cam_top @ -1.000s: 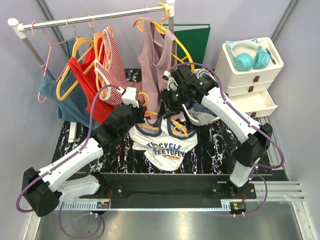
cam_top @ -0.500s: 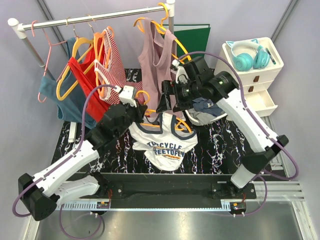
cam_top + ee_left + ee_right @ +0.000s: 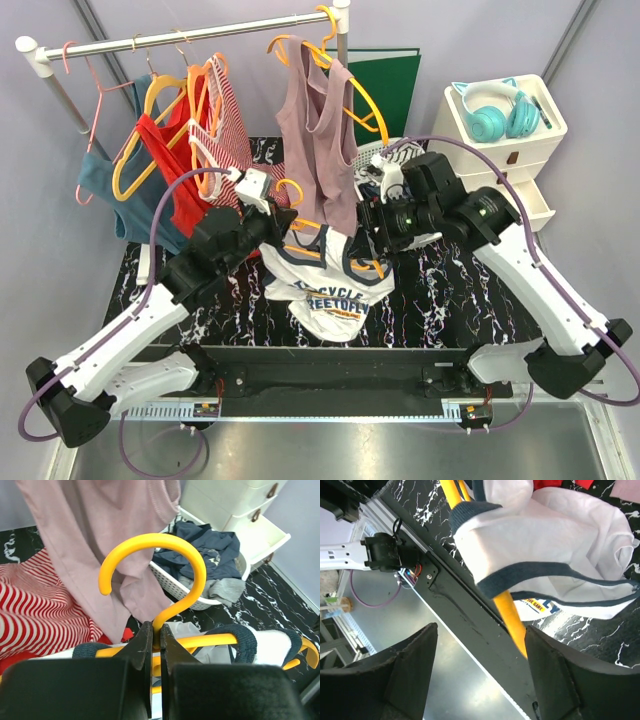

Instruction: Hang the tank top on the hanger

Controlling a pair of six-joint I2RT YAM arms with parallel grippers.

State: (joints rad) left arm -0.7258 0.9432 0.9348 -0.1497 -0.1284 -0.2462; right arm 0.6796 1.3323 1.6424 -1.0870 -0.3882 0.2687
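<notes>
Over the black marbled worktop (image 3: 430, 290) the tank top (image 3: 325, 285) is seen hanging, its printed chest turned up toward the overhead camera. Its hem is low, and whether it touches the worktop cannot be told. The top is carried on the hanger (image 3: 165, 540), whose long axis is laid across the scene from left to right, with the hook toward the rear. The hanger's neck, just under the hook, is clamped between the closed fingers of the left hand (image 3: 155, 637). The right hand (image 3: 480, 630) is held with its fingers spread wide and nothing is gripped. Beyond them the hanger's right arm is seen running away from the hand, with the navy-trimmed shoulder strap (image 3: 470, 510) wrapped over it. That end is therefore judged nearer to the right hand. Any seating of the strap would be made along the hanger's arm, toward the clamped neck.
</notes>
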